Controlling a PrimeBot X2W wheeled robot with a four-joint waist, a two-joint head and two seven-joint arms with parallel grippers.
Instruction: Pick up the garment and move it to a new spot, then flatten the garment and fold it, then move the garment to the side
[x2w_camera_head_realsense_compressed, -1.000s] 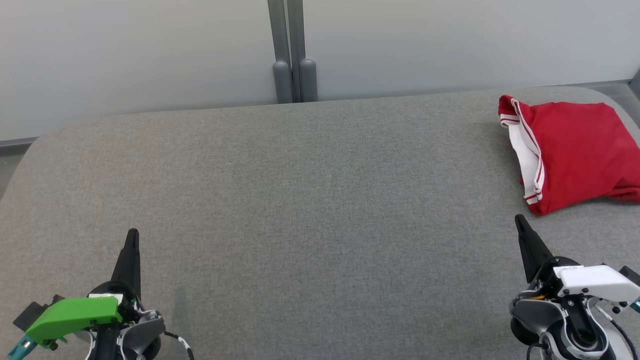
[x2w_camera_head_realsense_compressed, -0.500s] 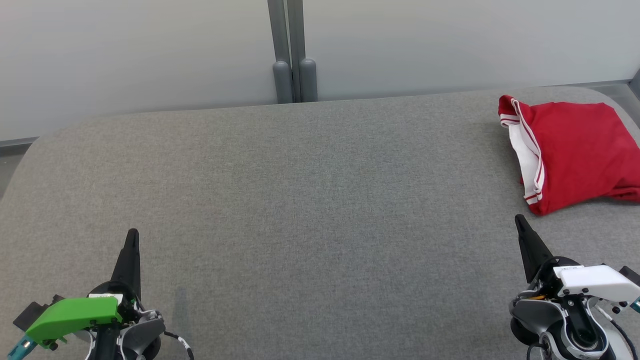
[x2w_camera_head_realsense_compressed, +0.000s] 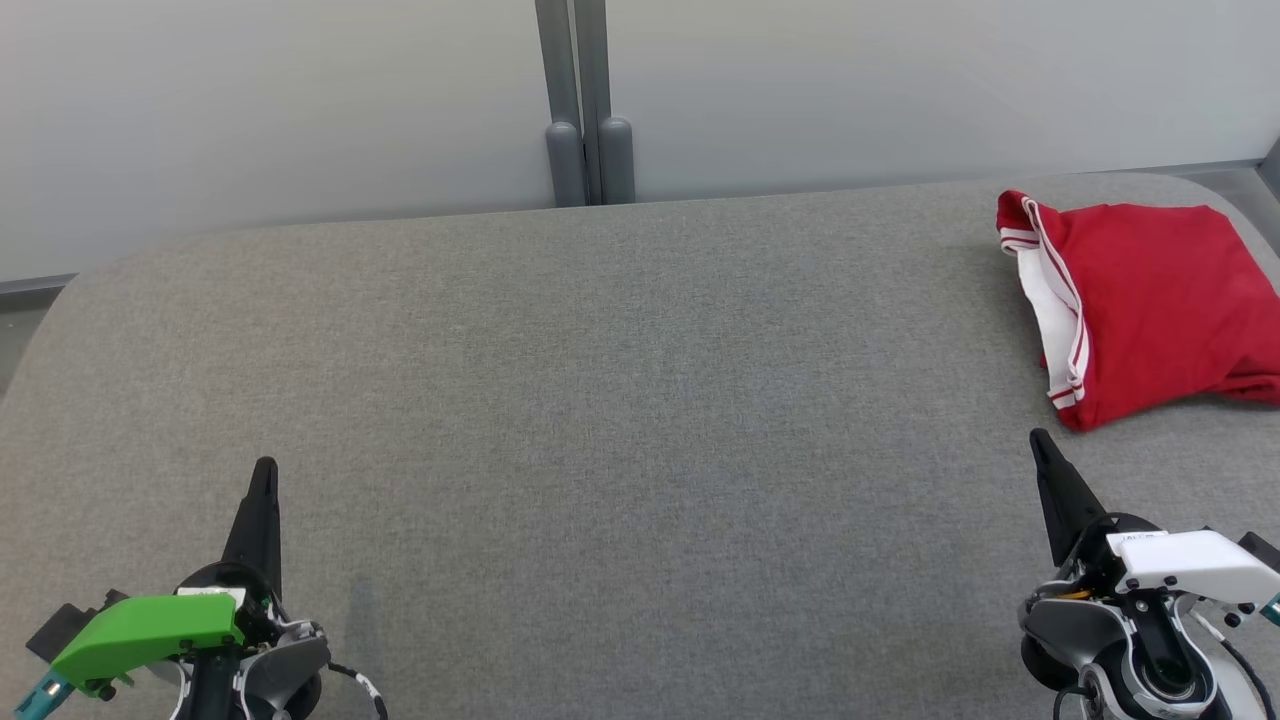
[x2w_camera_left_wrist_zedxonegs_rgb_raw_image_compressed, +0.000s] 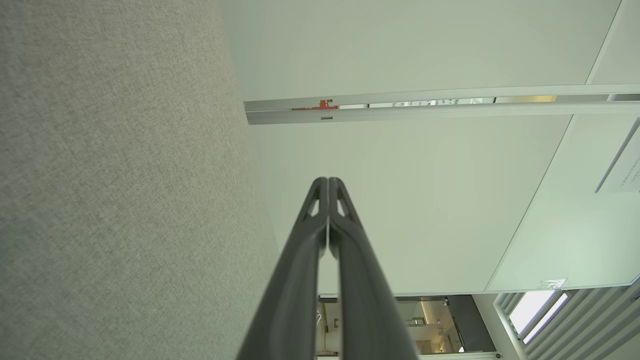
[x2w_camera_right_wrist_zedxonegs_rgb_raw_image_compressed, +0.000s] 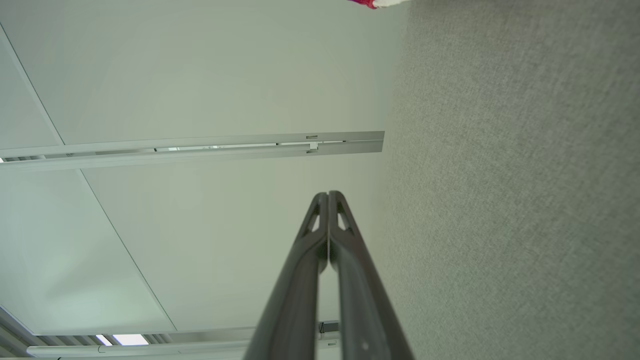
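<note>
Both of my claws sit nearest me, low over the grey table (x2w_camera_head_realsense_compressed: 640, 380). My left claw (x2w_camera_head_realsense_compressed: 264, 470) is at the lower left and my right claw (x2w_camera_head_realsense_compressed: 1040, 440) at the lower right, each with its two dark fingers pressed tight together and holding nothing. Just beyond the right claw's tip, not touching it, the red garment (x2w_camera_head_realsense_compressed: 1150, 310) lies folded on the table's far right side, its white, red-striped trim facing the middle. Farther back stands a pale wall (x2w_camera_head_realsense_compressed: 300, 100) with a grey post (x2w_camera_head_realsense_compressed: 585, 100).
</note>
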